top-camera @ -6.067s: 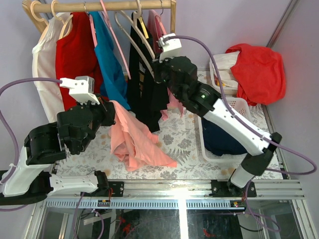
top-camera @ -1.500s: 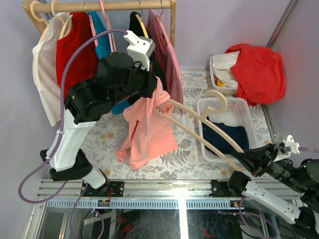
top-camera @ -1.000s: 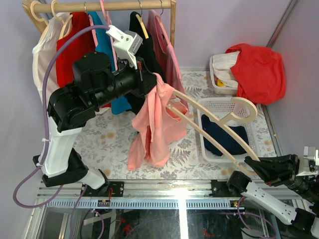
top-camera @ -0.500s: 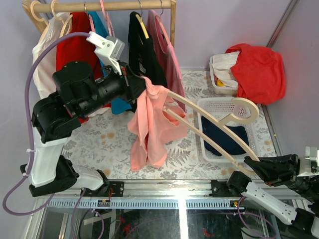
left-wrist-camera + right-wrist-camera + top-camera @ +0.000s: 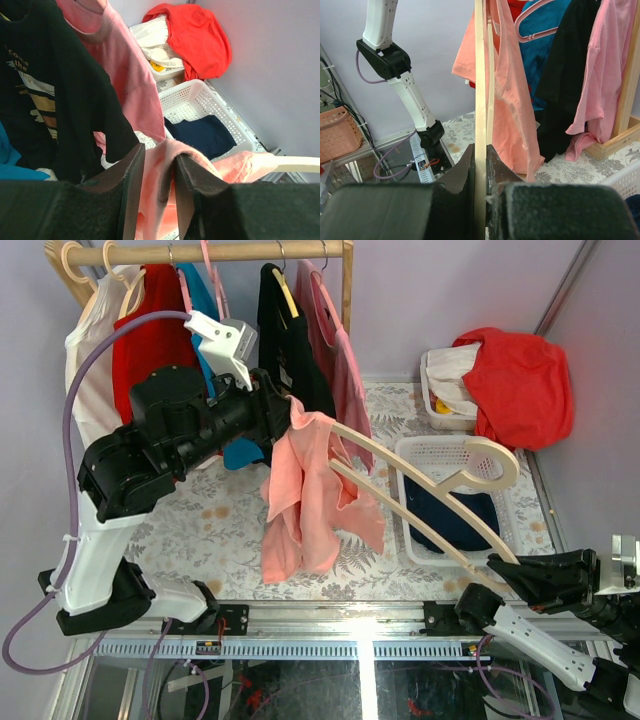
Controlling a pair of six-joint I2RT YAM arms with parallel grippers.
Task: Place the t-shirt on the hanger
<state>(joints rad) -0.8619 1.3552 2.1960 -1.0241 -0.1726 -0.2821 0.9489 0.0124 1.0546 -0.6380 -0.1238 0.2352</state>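
The salmon t-shirt (image 5: 310,502) hangs limp from my left gripper (image 5: 287,416), which is shut on a bunched fold at its top. That fold lies over the far tip of the cream hanger (image 5: 420,502). The hanger slants from there down to my right gripper (image 5: 497,568), which is shut on its near end; its hook (image 5: 492,465) sticks out over the basket. In the left wrist view, cloth (image 5: 161,175) fills my left gripper (image 5: 159,155). In the right wrist view, my right gripper (image 5: 480,150) clamps the hanger (image 5: 480,75), with the t-shirt (image 5: 512,105) draped at its far end.
A wooden rail (image 5: 200,252) at the back left carries red, blue, black and pink garments. A white basket (image 5: 425,452) with navy cloth stands right of the t-shirt. A red shirt (image 5: 520,380) lies over a bin at the back right.
My left gripper has shifted slightly right and lower with the t-shirt, and the cloth now hangs more spread below the hanger's arm. The hanger and right gripper have held still.
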